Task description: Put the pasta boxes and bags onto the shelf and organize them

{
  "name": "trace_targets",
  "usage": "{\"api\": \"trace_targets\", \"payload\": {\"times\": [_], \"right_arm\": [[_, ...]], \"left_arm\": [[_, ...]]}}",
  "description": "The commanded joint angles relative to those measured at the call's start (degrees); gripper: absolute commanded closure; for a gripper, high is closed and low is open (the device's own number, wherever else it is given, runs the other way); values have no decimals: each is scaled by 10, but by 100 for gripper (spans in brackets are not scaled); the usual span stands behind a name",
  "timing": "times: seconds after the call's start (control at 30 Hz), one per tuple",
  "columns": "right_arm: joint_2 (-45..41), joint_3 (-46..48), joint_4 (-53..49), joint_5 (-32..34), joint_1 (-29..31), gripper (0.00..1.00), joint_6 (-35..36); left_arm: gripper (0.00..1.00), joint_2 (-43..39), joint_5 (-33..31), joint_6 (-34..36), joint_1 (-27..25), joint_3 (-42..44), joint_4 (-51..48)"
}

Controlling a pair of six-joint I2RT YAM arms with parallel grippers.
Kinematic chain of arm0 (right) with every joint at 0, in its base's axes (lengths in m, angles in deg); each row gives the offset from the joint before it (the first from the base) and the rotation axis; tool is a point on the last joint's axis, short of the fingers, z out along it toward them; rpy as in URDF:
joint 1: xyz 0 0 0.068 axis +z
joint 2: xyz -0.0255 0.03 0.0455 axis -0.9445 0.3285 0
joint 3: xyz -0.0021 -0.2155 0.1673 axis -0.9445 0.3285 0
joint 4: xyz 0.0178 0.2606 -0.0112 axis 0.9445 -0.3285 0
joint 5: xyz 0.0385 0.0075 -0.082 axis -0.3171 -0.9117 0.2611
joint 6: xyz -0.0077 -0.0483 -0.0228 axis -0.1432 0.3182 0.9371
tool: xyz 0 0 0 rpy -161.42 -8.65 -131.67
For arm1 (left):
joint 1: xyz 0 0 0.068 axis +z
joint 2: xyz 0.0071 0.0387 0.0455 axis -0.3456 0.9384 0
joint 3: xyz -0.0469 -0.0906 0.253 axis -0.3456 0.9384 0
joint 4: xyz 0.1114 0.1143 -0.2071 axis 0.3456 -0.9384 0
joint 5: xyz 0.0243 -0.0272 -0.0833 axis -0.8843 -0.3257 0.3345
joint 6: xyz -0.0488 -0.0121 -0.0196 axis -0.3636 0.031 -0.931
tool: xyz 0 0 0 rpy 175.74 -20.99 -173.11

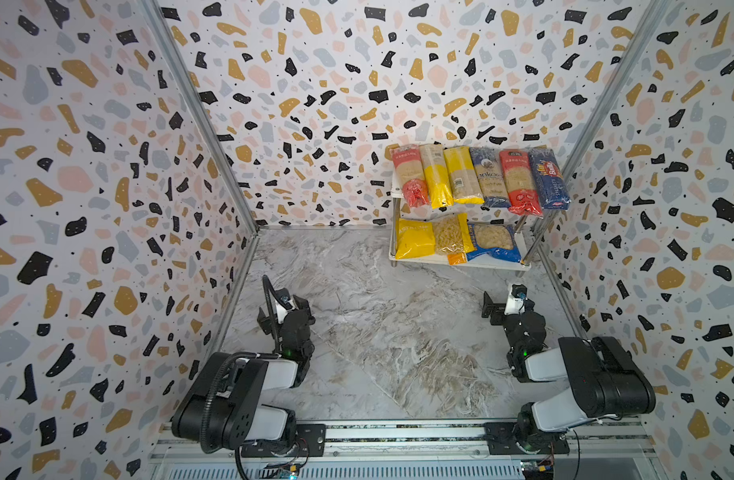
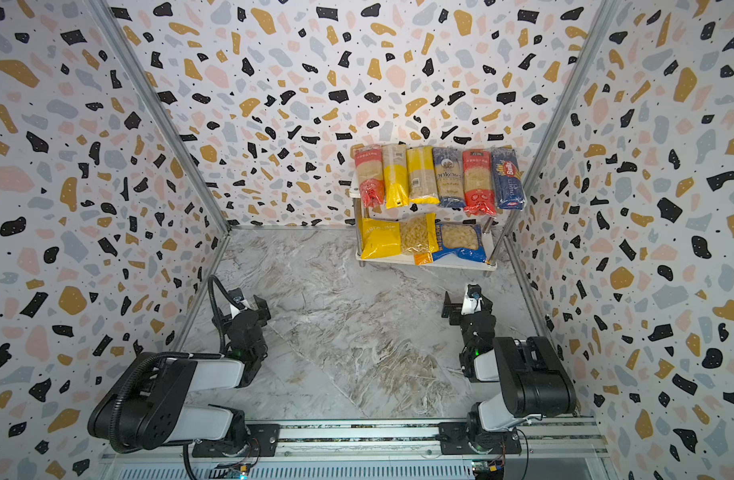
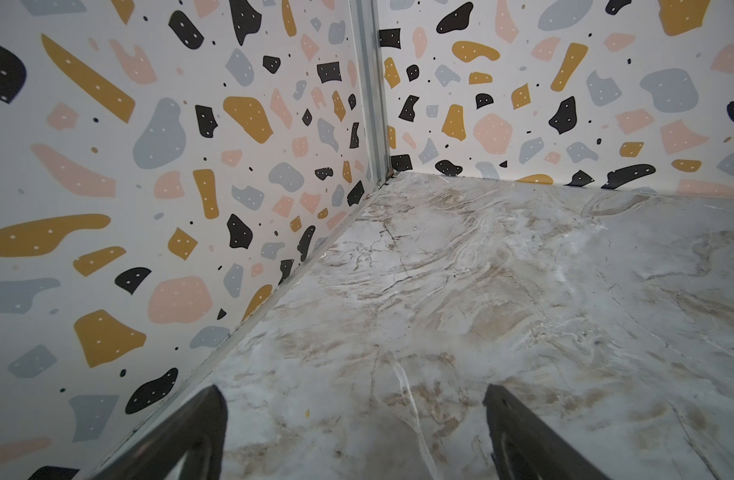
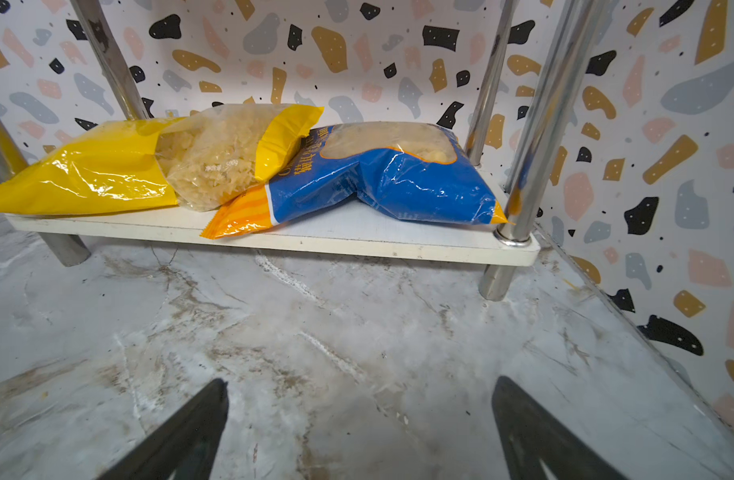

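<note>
Small white two-tier shelf with chrome posts (image 4: 357, 243) at far right of marble bench (image 1: 377, 332). Six long plastic spaghetti packs (image 1: 487, 178) lie side by side on top tier; two wide pasta bags (image 1: 415, 239) on lower. Left end effector (image 3: 354, 399) and right end effector (image 4: 359, 390) wide, empty.

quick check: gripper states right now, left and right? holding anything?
left gripper: open, holding nothing.
right gripper: open, holding nothing.
</note>
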Motion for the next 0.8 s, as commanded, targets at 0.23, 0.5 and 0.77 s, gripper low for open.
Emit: {"api": "trace_targets", "payload": {"times": [0.23, 0.5, 0.77], "right_arm": [[-4, -13, -20, -16, 0, 1, 16], [-7, -11, -20, -14, 1, 1, 17], [-6, -15, -23, 17, 18, 1, 25]], "left_arm": [[7, -1, 103, -1, 30, -24, 3], [1, -13, 99, -1, 28, -13, 13], [1, -13, 100, -1, 28, -12, 15]]}}
